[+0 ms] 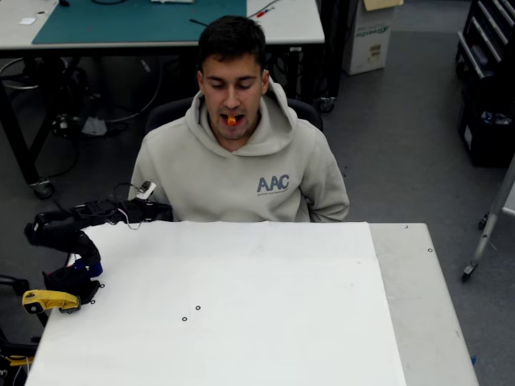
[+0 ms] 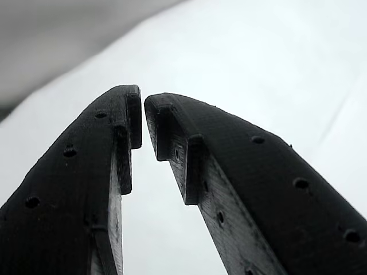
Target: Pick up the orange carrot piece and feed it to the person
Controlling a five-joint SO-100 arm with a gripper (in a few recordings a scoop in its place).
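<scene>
A: Start with the biggest thing.

B: The table (image 1: 241, 322), under a white sheet, fills the lower part of the overhead view. Its bare grey top shows along the 3 o'clock side.

A: And next in size?

B: The person (image 1: 240, 173), seated at the table's 12 o'clock edge in a light hoodie, head tipped slightly down, mouth open.

A: The arm?

B: The arm (image 1: 68, 233) is black and stretches from the table's 9 o'clock side toward its 11 o'clock corner, the gripper close beside the person. A yellow part (image 1: 48, 301) sits at its base, toward 8 o'clock.

A: What about the gripper?

B: In the wrist view the gripper (image 2: 143, 112) points at the white sheet. Its two black fingers (image 2: 229, 166) have their tips nearly touching, just a thin gap between them (nothing sits in it). So it is closed and empty.

A: Where is the carrot?

B: The carrot (image 1: 232, 121) is in the person's mouth, a tiny orange spot between the lips, at 12 o'clock from the table's middle.

A: Any containers on the table?

B: I can make out two small dark rings (image 1: 191, 314) on the sheet near its middle, lying close together; what they are I cannot tell.
</scene>
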